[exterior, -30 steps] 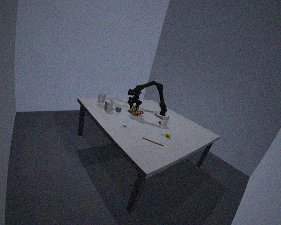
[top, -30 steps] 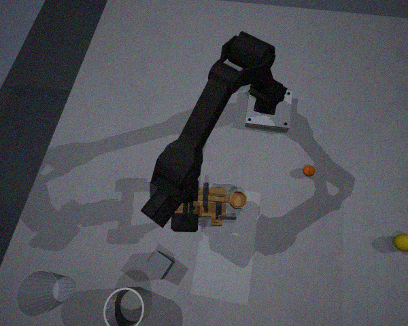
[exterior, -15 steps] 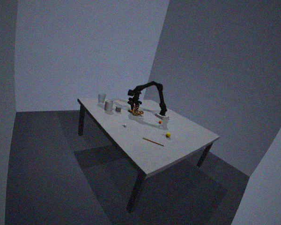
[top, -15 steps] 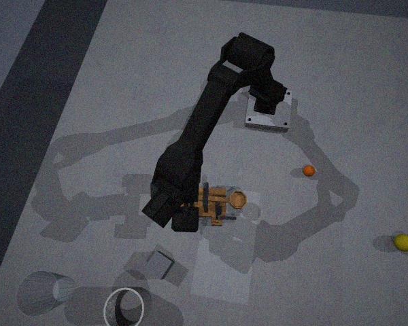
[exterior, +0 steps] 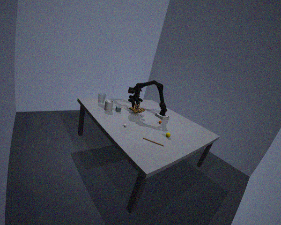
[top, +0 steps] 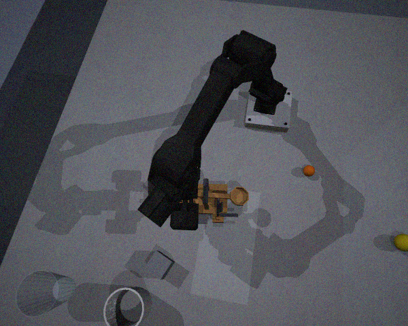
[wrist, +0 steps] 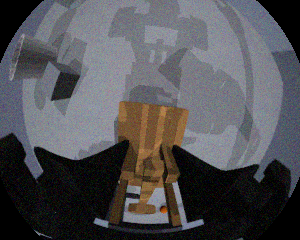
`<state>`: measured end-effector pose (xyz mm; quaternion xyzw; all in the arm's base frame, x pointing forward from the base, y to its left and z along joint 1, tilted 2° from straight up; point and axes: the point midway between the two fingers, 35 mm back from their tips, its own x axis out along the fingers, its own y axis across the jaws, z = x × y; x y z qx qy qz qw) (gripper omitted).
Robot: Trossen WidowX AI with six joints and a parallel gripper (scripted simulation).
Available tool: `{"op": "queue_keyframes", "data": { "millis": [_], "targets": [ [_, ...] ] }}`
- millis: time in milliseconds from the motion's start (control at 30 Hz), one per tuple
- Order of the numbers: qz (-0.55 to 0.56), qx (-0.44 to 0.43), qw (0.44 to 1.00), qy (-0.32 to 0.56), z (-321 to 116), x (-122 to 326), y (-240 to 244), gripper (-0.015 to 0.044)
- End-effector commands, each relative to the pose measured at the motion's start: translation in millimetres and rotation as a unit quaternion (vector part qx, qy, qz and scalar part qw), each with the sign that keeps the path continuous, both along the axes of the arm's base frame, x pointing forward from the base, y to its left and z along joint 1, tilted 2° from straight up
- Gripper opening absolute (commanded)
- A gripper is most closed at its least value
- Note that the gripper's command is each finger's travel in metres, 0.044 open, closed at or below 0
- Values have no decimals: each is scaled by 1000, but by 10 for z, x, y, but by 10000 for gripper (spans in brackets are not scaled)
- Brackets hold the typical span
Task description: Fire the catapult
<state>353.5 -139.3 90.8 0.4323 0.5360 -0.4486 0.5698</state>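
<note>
The wooden catapult point(top: 215, 187) point(exterior: 139, 110) point(wrist: 152, 120) stands on the table under the arm; its round cup point(top: 239, 196) looks empty. My gripper point(wrist: 150, 147) points down and is shut on the catapult's wooden frame, with dark fingers against both sides in the wrist view. The arm hides the fingers in the top view. An orange ball point(top: 309, 170) point(exterior: 159, 122) point(wrist: 163, 209) lies on the table, apart from the catapult. A small white ball point(exterior: 124, 125) lies on the table too. The white mug point(top: 109, 308) point(exterior: 108, 105) point(wrist: 32, 62) stands upright beyond the grey box.
The grey box point(top: 156, 265) point(exterior: 118, 109) point(wrist: 65, 86) sits between catapult and mug. A clear ribbed glass point(top: 37, 293) point(exterior: 101, 97) stands beside the mug. A yellow ball point(top: 404, 242) point(exterior: 167, 134) and a thin stick point(exterior: 153, 141) lie farther off. The arm's base plate point(top: 267, 121) is on the table.
</note>
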Motion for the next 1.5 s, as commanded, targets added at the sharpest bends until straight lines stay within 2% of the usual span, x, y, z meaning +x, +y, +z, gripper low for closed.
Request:
{"op": "queue_keyframes", "data": {
  "millis": [0,500,1000,1467],
  "targets": [
    [1,-4,1000,-10,182,9,1,0],
    [242,-11,970,3,169,35,7,0],
    [477,-17,879,15,158,201,126,0],
    [487,-17,873,15,87,235,166,0]
  ]
}}
